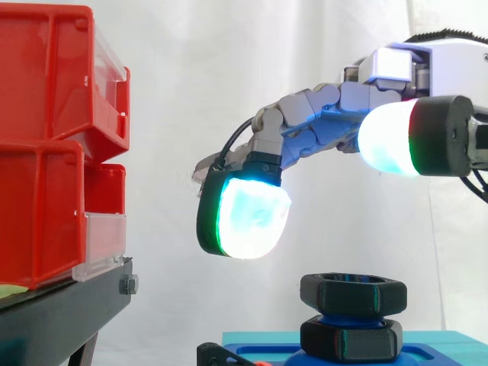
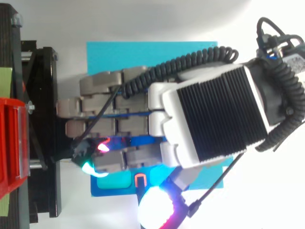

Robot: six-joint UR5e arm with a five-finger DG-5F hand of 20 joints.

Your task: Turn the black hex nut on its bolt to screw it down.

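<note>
Two black hex nuts sit on a blue bolt [image 1: 345, 320], the upper nut [image 1: 352, 295] a little above the lower nut [image 1: 351, 339]. The bolt rises from a blue base [image 1: 431, 345]. My hand [image 1: 324, 114] hovers above and just left of the upper nut, clear of it. Its fingers reach left, relaxed, and one glowing white-green fingertip pad [image 1: 252, 213] hangs down left of the nut. The thumb pad [image 1: 389, 141] glows above the nut's right side. Nothing is held. Seen from above, the hand [image 2: 209, 119] covers the nuts.
Stacked red bins [image 1: 46, 152] stand on a black stand [image 1: 65, 309] at the left, close to the fingertips. In the top view the cyan base [image 2: 143, 55] shows around the hand, with the stand [image 2: 43, 119] beside it. A white curtain hangs behind.
</note>
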